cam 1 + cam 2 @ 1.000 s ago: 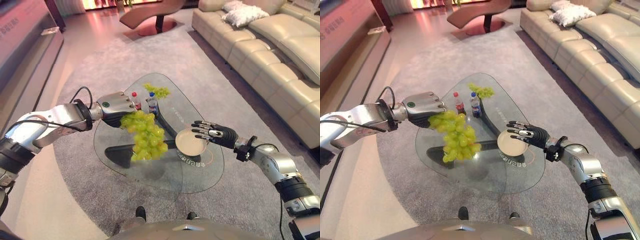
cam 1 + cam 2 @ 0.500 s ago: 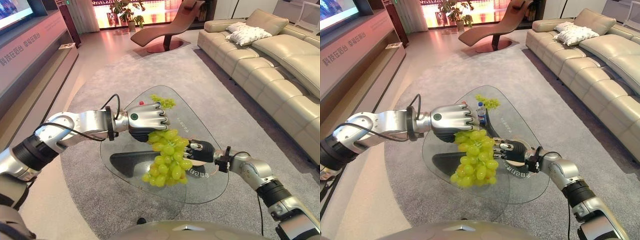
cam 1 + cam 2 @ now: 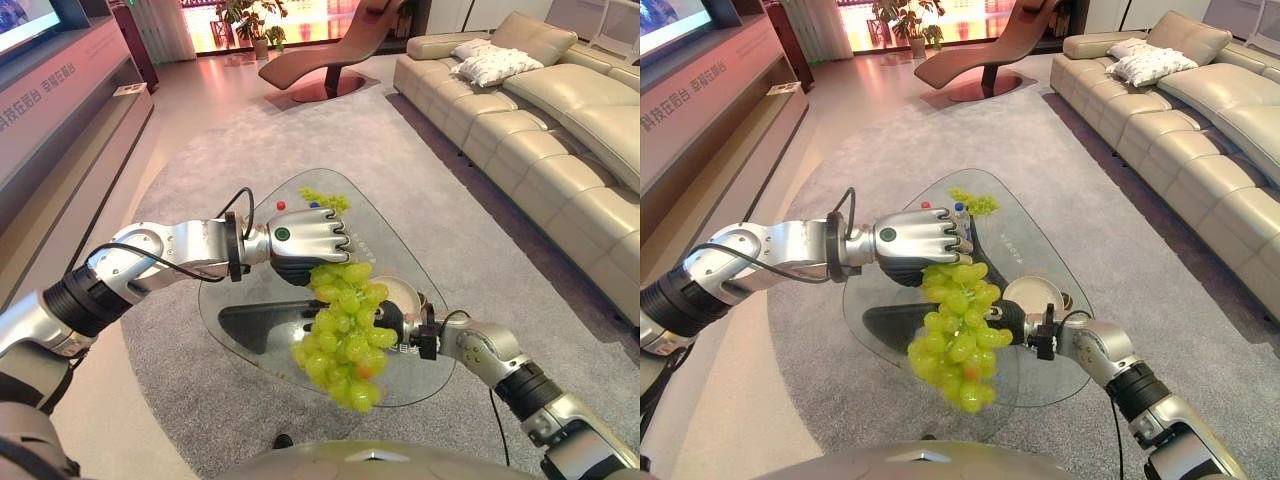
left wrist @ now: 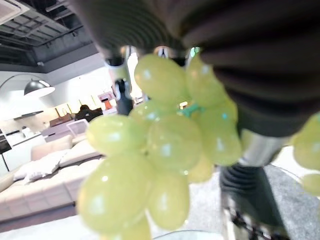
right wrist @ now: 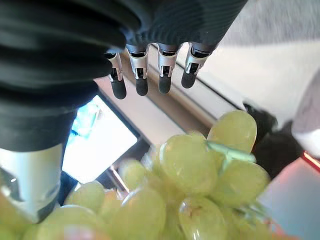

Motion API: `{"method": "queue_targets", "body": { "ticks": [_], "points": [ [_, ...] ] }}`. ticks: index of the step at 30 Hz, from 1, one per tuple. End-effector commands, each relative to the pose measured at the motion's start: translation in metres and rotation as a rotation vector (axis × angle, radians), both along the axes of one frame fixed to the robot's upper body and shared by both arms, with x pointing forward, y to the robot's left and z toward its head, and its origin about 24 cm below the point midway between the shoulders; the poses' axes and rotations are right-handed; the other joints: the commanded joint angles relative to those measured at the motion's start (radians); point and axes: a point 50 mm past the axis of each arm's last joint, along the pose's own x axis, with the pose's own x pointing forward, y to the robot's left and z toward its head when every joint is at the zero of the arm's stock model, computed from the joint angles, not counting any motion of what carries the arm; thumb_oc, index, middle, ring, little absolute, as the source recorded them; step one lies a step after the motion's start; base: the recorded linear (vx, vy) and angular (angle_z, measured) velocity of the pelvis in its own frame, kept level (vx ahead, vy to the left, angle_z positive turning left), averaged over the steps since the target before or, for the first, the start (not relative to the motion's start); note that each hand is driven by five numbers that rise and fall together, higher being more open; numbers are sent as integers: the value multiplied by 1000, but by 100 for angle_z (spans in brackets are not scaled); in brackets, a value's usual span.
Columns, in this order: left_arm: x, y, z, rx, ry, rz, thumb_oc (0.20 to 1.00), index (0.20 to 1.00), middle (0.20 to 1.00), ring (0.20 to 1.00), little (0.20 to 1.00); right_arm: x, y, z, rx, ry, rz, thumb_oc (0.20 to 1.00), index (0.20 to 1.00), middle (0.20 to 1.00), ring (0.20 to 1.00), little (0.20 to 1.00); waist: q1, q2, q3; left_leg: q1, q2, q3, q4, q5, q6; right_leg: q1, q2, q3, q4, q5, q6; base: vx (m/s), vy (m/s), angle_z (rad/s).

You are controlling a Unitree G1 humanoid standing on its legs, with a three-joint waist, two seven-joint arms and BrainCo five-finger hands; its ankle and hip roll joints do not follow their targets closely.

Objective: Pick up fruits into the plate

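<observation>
Green grapes (image 3: 340, 335) hang in a big bunch from the left hand (image 3: 305, 238). The fingers of that hand are curled round the top of the bunch, and the rest dangles down over the glass bench (image 3: 260, 300).

The bunch looks soft and floppy, and a bit heavy. I think the grapes could squash or drop off if they are squeezed hard. They look smooth, so they may slip too. The best place to hold is up at the top, near the stem, just where the left hand has it now.

The right hand (image 5: 150, 75) is low, behind the hanging grapes. In its own wrist view its fingers are straight and spread out, holding nothing, with grapes right in front of them. I cannot tell if it touches them.

The plate (image 3: 1032, 294) sits on the bench just beside the bunch, on the right. The grapes are not in it yet.

Farther back on the bench lies a small bunch of grapes (image 3: 325, 198), next to two bottles (image 3: 942, 208). A long sofa (image 3: 540, 130) stands well apart on the right.
</observation>
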Motion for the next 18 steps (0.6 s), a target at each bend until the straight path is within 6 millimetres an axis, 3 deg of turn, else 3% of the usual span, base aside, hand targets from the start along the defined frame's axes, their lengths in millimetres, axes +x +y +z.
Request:
{"method": "queue_targets", "body": {
  "ticks": [1, 18],
  "points": [
    [18, -3, 34, -119, -69, 52, 200, 200, 200, 200, 200, -6, 31, 34, 233, -60, 155, 1000, 1000, 1000, 1000, 1000, 13, -49, 13, 65, -58, 50, 6, -134, 30, 6, -30, -10, 8, 7, 38, -2, -1, -4],
    [26, 15, 19, -111, -45, 155, 200, 200, 200, 200, 200, -25, 60, 64, 615, 75, 266, 1000, 1000, 1000, 1000, 1000, 18, -35, 29, 71, -61, 47, 6, -140, 38, 8, -27, 0, 8, 3, 43, 2, 1, -2]
  ]
}}
